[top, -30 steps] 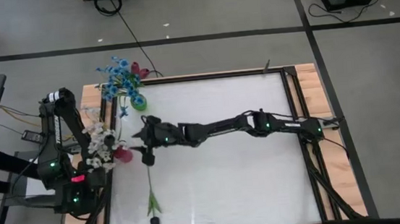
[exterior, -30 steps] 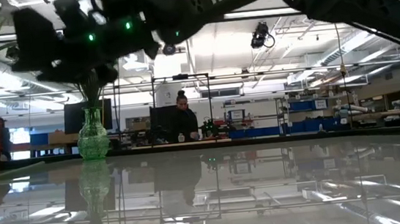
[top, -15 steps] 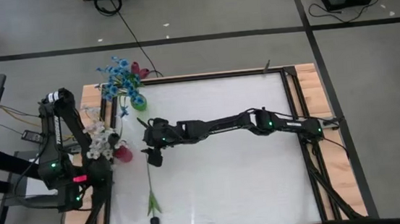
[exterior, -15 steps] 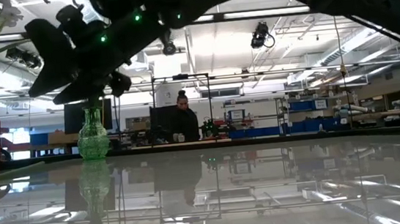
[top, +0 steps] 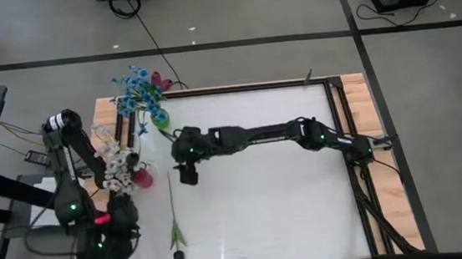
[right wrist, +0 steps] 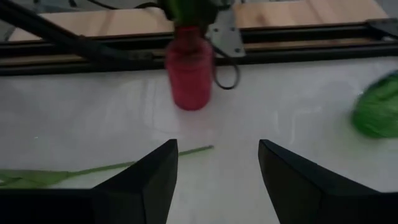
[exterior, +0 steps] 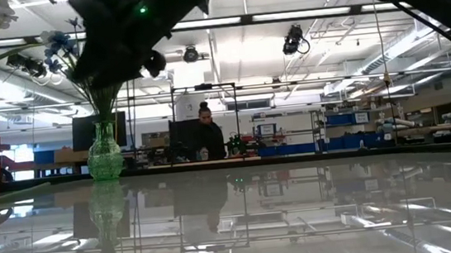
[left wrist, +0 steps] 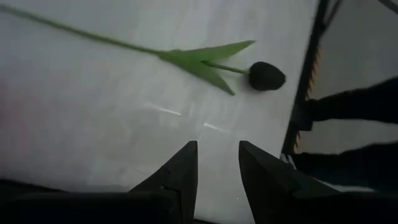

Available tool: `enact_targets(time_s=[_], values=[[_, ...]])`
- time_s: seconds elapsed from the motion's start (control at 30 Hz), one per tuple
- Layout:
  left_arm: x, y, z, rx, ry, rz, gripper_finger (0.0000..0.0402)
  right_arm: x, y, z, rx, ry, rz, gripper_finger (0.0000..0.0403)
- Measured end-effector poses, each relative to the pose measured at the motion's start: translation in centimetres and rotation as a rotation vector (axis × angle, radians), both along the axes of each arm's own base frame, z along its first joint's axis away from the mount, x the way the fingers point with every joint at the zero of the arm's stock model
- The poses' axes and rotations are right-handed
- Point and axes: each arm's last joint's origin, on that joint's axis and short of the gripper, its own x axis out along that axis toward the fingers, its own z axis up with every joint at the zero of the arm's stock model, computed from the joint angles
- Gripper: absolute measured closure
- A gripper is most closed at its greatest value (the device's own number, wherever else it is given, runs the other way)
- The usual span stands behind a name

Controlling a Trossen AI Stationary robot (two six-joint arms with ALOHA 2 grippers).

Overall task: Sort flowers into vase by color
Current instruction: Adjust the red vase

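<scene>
Vases: red vase and green vase both stand at the table's left side; the red vase sits just beyond the right gripper's fingertips, the green vase off to one side of that gripper.
Red vase contents: white flowers bunched in it, heads leaning out toward the left arm.
Green vase contents: blue flowers fanned out over the table's far left corner; one pink head shows beside them, holder unclear.
Loose flower: dark-headed flower lies flat on the white table, stem running from just under the right gripper down to the head near the front edge; leaves sit close to the head.
Right gripper: right gripper reaches across the table, fingers spread wide, empty, hovering above the stem's upper end.
Left gripper: left gripper sits at the front left corner, fingers parted, holding nothing; dark head lies ahead of it.
Edges: black frame rail borders the table.
Open room: whole table right of the loose stem is bare.
</scene>
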Motion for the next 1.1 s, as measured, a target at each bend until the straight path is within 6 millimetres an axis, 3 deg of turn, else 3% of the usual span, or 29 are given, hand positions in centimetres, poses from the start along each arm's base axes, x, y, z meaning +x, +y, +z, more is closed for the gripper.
enact_targets(time_s=[0.13, 0.27, 0.73, 0.9, 1.1], values=[[0.2, -0.9, -0.9, -0.011, 0.031, 0.124, 0.0281, -1.0, -1.5, 1.5, 0.001, 0.026, -0.027, 0.0172], [0.7, -1.5, -1.8, 0.005, -0.045, 0.258, 0.0281, -1.8, -2.7, 2.2, 0.004, 0.066, -0.048, 0.0172], [3.5, -4.8, -7.4, 0.133, -0.010, 0.408, 0.0281, -5.3, -4.7, 3.2, 0.011, 0.327, -0.037, 0.0172], [5.4, -5.1, -9.1, 0.139, -0.024, 0.515, 0.0281, -7.4, -5.3, 5.6, 0.014, 0.367, -0.040, 0.0172], [6.2, -4.0, -10.2, 0.251, 0.107, 0.570, 0.0281, -10.8, -5.8, 10.4, -0.035, 0.336, -0.091, 0.0172]])
